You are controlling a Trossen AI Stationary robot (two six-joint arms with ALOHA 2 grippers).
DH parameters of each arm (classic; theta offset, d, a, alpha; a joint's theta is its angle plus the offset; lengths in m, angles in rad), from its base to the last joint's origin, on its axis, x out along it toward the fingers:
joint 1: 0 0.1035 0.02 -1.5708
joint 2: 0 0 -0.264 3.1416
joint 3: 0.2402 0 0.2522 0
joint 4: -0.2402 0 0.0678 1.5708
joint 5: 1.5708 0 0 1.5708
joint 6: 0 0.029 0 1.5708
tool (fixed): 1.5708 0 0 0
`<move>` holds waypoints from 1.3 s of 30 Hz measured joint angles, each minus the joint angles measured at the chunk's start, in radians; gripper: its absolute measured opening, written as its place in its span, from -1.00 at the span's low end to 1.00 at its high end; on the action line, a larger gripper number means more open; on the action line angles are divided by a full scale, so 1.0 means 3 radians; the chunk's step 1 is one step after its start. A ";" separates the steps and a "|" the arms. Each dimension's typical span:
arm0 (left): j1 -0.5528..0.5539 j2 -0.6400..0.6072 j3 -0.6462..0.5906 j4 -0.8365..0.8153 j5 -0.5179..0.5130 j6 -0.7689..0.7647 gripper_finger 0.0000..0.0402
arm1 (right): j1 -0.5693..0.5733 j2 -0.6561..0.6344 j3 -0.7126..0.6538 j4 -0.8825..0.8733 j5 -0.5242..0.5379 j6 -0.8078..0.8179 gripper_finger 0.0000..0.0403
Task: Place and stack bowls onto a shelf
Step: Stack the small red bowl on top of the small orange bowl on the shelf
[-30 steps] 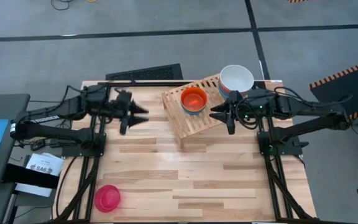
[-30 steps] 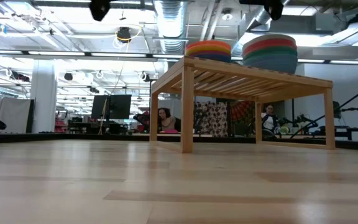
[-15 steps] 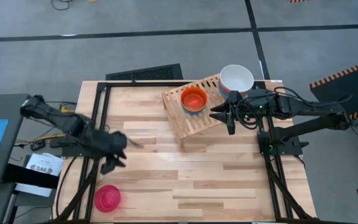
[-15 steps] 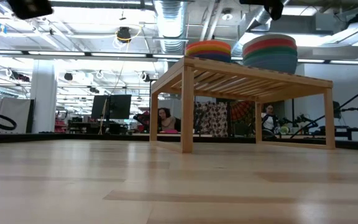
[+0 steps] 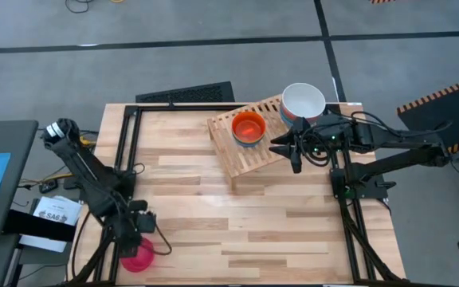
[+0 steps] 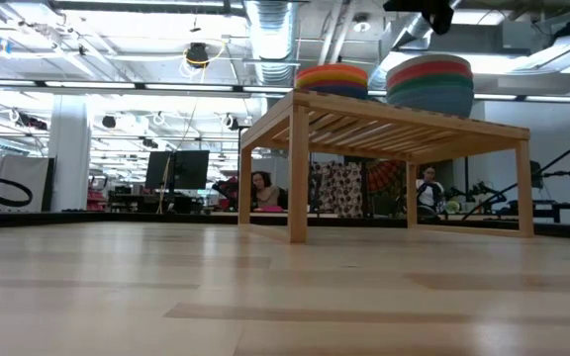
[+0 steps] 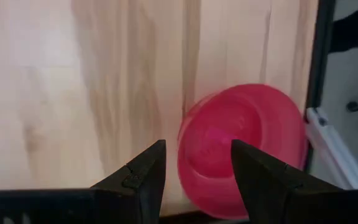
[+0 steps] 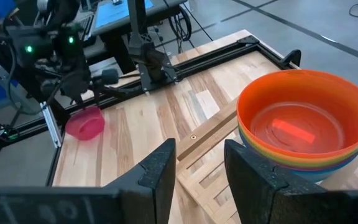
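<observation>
A pink bowl (image 5: 137,257) rests on the tabletop at the near left corner. My left gripper (image 5: 148,241) hovers just over it, open. In the left wrist view the bowl (image 7: 244,149) lies beyond the gripper (image 7: 197,168) and I see no touch. The wooden slatted shelf (image 5: 241,159) stands at the far middle. It carries a stack topped by an orange bowl (image 5: 249,127) and a stack topped by a white bowl (image 5: 303,101). My right gripper (image 5: 281,148) waits open at the shelf's right side, beside the orange-topped stack (image 8: 303,124).
In the low view the shelf (image 6: 384,124) stands on legs with both stacks (image 6: 332,79) (image 6: 429,84) on top. A dark keyboard-like object (image 5: 186,93) lies at the table's far edge. Bare tabletop (image 5: 253,223) stretches across the middle and near right.
My left arm has swung from beside the shelf's left side toward the table's near left corner, and its gripper now sits over the pink bowl. The bowls and shelf have stayed in place.
</observation>
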 joint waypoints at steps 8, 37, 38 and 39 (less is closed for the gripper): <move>-0.0229 0.0370 -0.0275 0.0285 0.0106 -0.0080 -0.18 | 0.0000 0.0000 0.0000 0.0000 0.0003 0.0002 -0.20; 0.2605 -0.0211 0.1210 -0.0447 0.0023 0.0976 -1.00 | 0.0000 0.0000 0.0000 -0.0033 0.0010 -0.0012 -0.20; 0.2808 -0.0179 0.1394 -0.0454 0.0013 0.1066 -1.00 | 0.0000 0.0000 0.0000 -0.0033 0.0010 -0.0012 -0.20; 0.3016 -0.0125 0.1577 -0.0446 0.0011 0.1153 -1.00 | 0.0000 0.0000 0.0000 -0.0033 0.0010 -0.0011 -0.20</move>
